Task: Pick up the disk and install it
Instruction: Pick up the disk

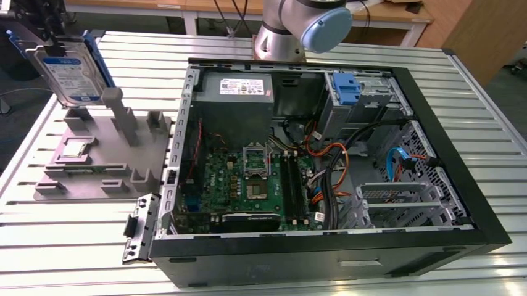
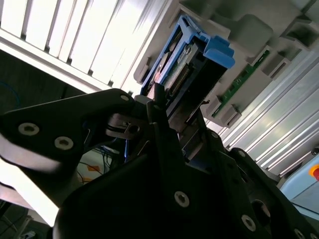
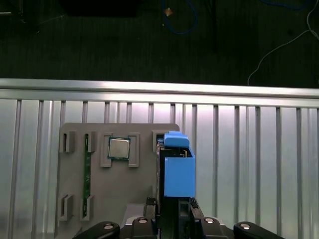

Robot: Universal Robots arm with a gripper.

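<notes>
One disk (image 1: 70, 74) is clenched in my pincer (image 1: 53, 40), standing on edge with its label facing out, above one end of the grey holder (image 1: 99, 169). In the second wrist view my fingers (image 2: 162, 124) clamp its flat faces, and its blue rails point away from me. Whether its lower edge is clear of the holder's posts I cannot tell. A chip (image 3: 119, 148) lies in a holder pocket just beside the disk; a green memory stick (image 3: 86, 167) sits in holder slots beyond the chip. The open case (image 1: 329, 253) lies beside the holder, at the exterior view's right.
</notes>
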